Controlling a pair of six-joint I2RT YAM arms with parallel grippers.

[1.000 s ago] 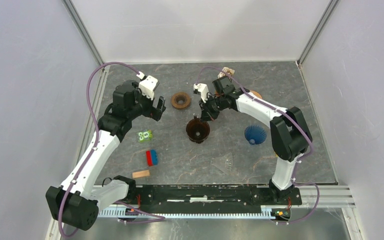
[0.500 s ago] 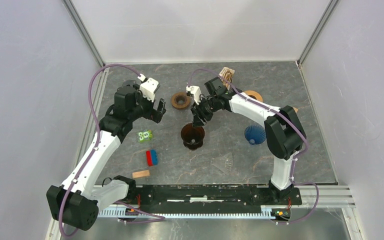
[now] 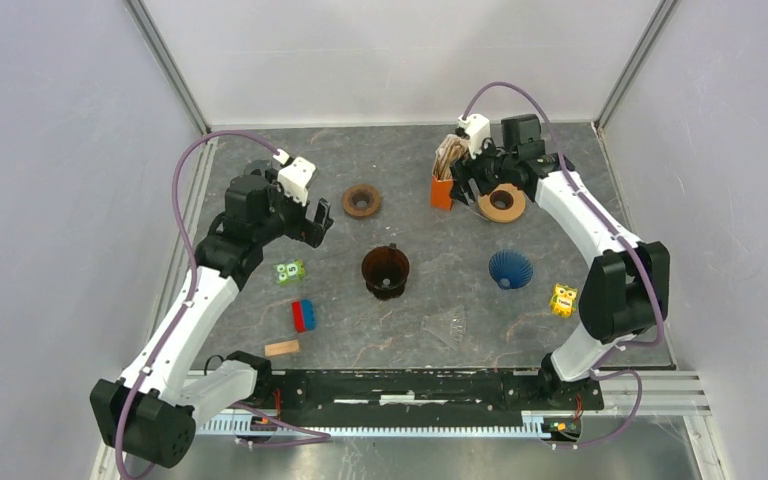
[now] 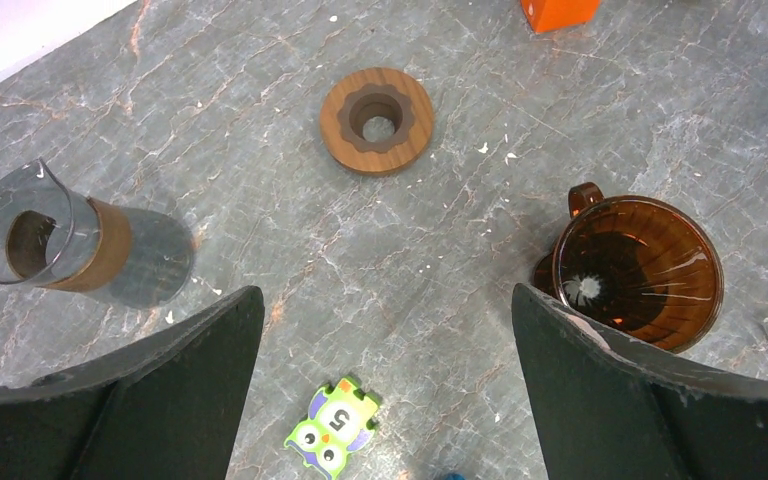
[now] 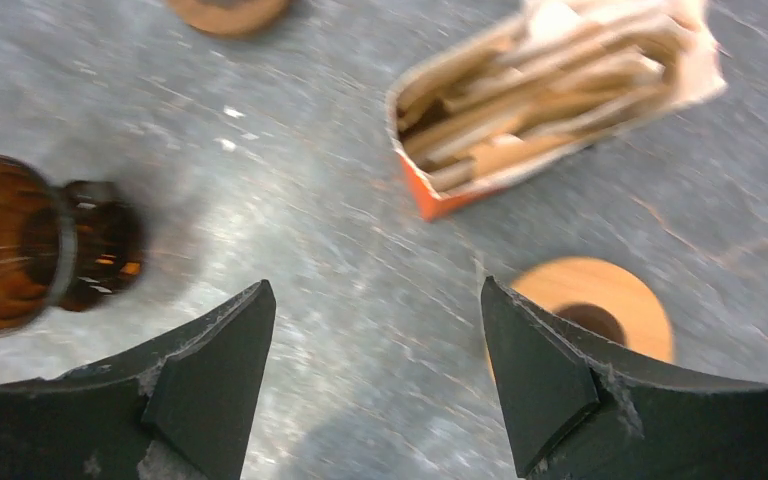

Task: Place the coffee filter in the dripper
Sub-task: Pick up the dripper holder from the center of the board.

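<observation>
The brown glass dripper [image 3: 386, 272] stands upright and empty in the middle of the table; it also shows at the right of the left wrist view [image 4: 638, 270] and at the left edge of the right wrist view [image 5: 20, 245]. Brown paper coffee filters [image 5: 550, 90] sit stacked in an orange box [image 3: 443, 190] at the back. My right gripper [image 3: 468, 180] hovers open just beside that box, nothing between its fingers [image 5: 375, 340]. My left gripper [image 3: 318, 222] hangs open left of the dripper, over bare table [image 4: 387, 330].
A dark wooden ring [image 3: 361, 200], a light wooden ring [image 3: 503, 203], a blue fluted cone [image 3: 511, 268], a clear plastic dripper [image 3: 447, 325], two owl puzzle pieces [image 3: 290, 271] [image 3: 562, 299] and small blocks [image 3: 304, 315] lie around. A glass carafe [image 4: 55, 240] stands under the left arm.
My right gripper nudged the dripper slightly left, opened, and swung away to the back right beside the filter box. The left arm barely moved.
</observation>
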